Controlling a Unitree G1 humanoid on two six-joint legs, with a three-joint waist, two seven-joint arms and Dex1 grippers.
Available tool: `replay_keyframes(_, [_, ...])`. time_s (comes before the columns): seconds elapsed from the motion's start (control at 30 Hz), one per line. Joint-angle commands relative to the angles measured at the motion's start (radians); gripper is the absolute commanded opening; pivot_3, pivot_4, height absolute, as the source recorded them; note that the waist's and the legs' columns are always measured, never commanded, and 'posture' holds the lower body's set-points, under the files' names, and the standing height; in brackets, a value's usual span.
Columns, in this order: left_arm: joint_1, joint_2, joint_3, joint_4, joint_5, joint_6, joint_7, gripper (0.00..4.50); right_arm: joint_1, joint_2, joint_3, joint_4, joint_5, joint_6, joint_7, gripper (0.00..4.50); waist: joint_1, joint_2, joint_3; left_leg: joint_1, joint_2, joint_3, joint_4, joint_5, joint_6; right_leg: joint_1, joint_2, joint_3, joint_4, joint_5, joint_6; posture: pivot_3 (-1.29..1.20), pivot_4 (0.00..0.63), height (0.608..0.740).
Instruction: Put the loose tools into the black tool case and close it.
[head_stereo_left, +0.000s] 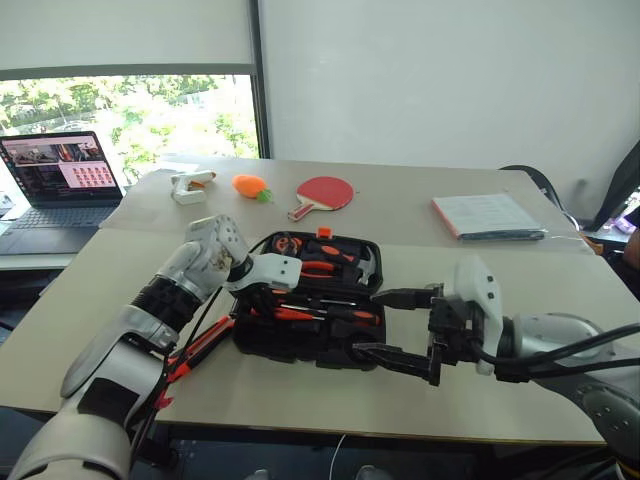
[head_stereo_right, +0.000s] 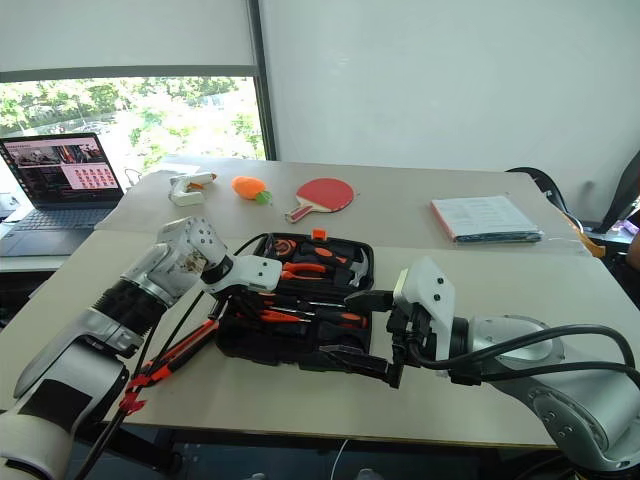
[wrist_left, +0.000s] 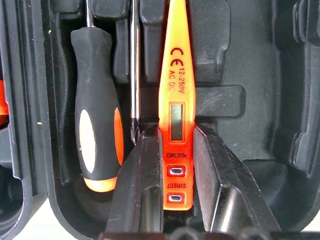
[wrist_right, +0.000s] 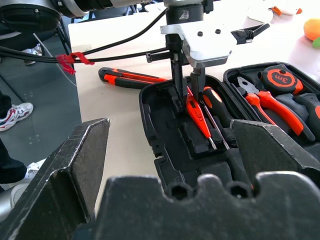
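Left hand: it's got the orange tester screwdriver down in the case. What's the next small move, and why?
Probably press down slightly, then open the left hand. Its fingers still pinch the orange tester screwdriver, which lies along a moulded slot of the black tool case beside a black-and-orange screwdriver. The utility knife still waits on the table.

Silver-grey arm shells w/ black joints, black cables, red tie, black end effector (head_stereo_left: 404, 360) fingers

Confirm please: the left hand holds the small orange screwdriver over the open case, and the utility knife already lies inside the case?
Not quite. The utility knife lies on the table beside the open case, as the right wrist view shows. The left hand does hold the small orange screwdriver there.
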Motion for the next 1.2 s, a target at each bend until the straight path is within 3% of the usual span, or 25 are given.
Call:
replay_keyframes(0.03, [0.004, 0.022, -0.019, 0.033, 0.028, -0.012, -0.019, 0.42, -0.001, 0.005, -0.01, -0.022, -0.008, -0.03, -0.002, 4.5, 0.0, 0.0, 0.0, 0.0, 0.0, 0.0, 0.0, 0.0, 0.0, 0.0, 0.0, 0.0, 0.0, 0.0, 0.0, 0.0, 0.15, 0.736])
replay_keyframes(0.8, [-0.035, 0.08, -0.027, 0.043, -0.019, 0.006, -0.027, 0.42, -0.01, 0.049, 0.022, -0.013, -0.05, -0.039, -0.004, 4.5, -0.021, 0.0, 0.0, 0.001, 0.0, -0.001, 0.0, 0.0, 0.0, 0.0, 0.001, 0.001, 0.003, 0.0, -0.001, 0.0, 0.15, 0.736])
replay_keyframes(1.2, [-0.025, 0.038, -0.021, 0.05, 0.002, -0.032, -0.023, 0.42, -0.011, 0.076, 0.032, -0.015, -0.067, -0.038, -0.011, 4.5, -0.014, 0.0, 0.0, 0.001, 0.0, -0.001, 0.0, 0.0, 0.0, 0.0, 0.0, 0.0, 0.003, 0.0, -0.001, 0.0, 0.15, 0.736])
